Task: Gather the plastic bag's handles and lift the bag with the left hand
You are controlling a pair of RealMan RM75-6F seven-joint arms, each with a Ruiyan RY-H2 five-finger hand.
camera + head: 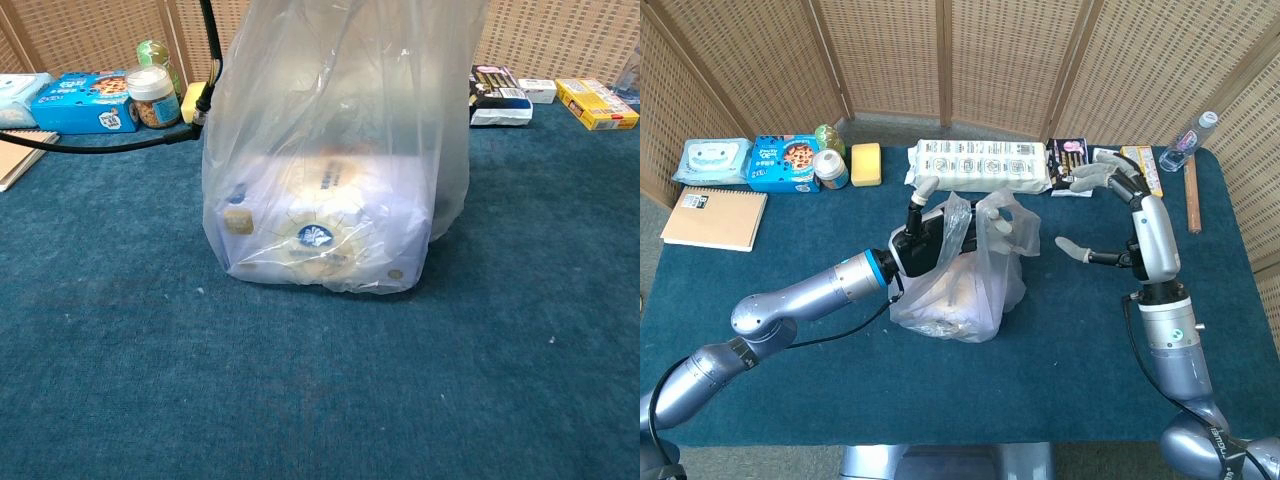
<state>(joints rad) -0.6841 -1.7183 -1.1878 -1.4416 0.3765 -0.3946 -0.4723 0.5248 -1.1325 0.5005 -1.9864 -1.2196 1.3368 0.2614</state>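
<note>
A translucent white plastic bag (958, 285) is seen near the middle of a table covered in dark teal cloth (760, 390), holding a pale blue-and-white package whose label cannot be read. In the chest view the bag (330, 150) fills the centre of the frame, and its base appears to hang just above the cloth (120, 380). The bag's bunched handles (960, 215) are grasped at the top by the left hand (925, 232), whose silver arm is stretched in from the near left corner. The right hand (1110, 215) is held apart from the bag, over the right part of the table, with its fingers spread and nothing in them.

Along the far edge, from the left corner, are laid a pale blue wipes pack (713, 160), a blue biscuit box (782, 163), a green bottle (828, 137), a white-lidded jar (830, 169) and a yellow sponge block (866, 164). A long white printed pack (980, 165) is placed at the middle of that edge. A tan notebook (714, 218) lies by the left edge. Towards the far right corner a yellow box (1147, 165), a clear water bottle (1189, 140) and a wooden stick (1192, 195) are found.
</note>
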